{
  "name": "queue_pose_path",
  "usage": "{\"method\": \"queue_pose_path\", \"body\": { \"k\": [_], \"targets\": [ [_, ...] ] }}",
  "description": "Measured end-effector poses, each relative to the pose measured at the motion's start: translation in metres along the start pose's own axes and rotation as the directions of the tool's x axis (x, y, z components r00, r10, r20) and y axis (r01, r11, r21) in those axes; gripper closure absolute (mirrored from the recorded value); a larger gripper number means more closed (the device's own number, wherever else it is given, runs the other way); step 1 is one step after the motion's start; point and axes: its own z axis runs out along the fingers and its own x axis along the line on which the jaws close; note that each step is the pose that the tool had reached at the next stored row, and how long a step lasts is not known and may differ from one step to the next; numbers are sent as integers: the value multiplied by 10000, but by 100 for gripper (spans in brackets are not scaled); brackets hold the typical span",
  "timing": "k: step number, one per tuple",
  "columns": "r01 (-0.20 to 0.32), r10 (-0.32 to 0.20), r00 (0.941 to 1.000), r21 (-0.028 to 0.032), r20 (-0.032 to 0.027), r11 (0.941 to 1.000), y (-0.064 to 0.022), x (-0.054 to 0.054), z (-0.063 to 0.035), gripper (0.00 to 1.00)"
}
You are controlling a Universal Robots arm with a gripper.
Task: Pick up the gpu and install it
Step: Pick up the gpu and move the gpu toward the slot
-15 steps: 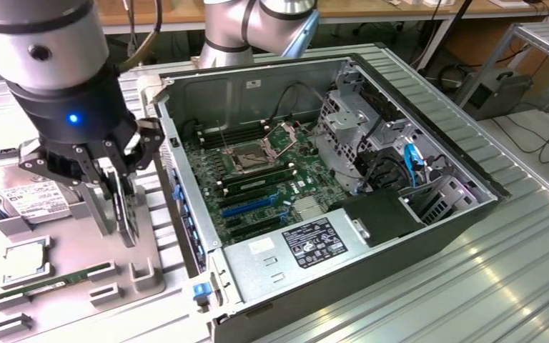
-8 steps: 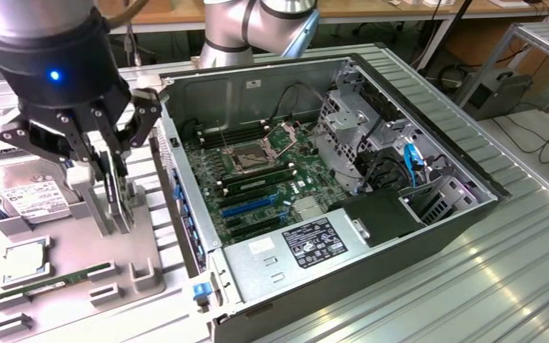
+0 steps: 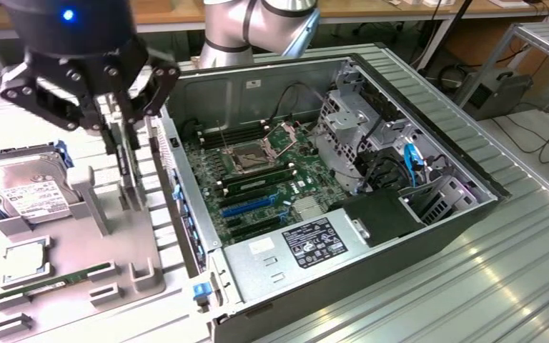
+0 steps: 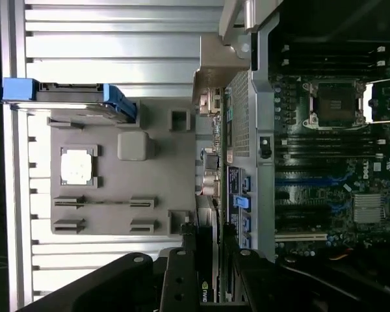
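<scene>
My gripper is shut on the gpu, a slim black card held upright and seen edge-on. It hangs over the grey fixture tray, just outside the open computer case's side wall. In the wrist view the gripper clamps the card's black edge between its fingers. The card's silvery metal bracket sits at the far end, beside the case's rear panel. The motherboard lies inside the case with its blue expansion slots bare.
On the tray sit a silver hard drive in a blue-edged cradle, a CPU chip and a green RAM stick. The case holds a drive cage, cables and a power supply. Ribbed metal table surrounds everything.
</scene>
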Motion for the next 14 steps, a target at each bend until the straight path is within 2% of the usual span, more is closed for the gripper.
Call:
{"method": "queue_pose_path", "body": {
  "k": [5,7,10,14],
  "targets": [
    [-4,4,10000,1,-95,10000,-19,-263,-240,74],
    [-6,6,9999,2,-157,10000,-17,-359,-309,74],
    [-11,11,9997,2,-259,10000,-14,-516,-334,74],
    [-15,15,9995,4,-329,10000,-12,-702,-315,74]
  ]
}}
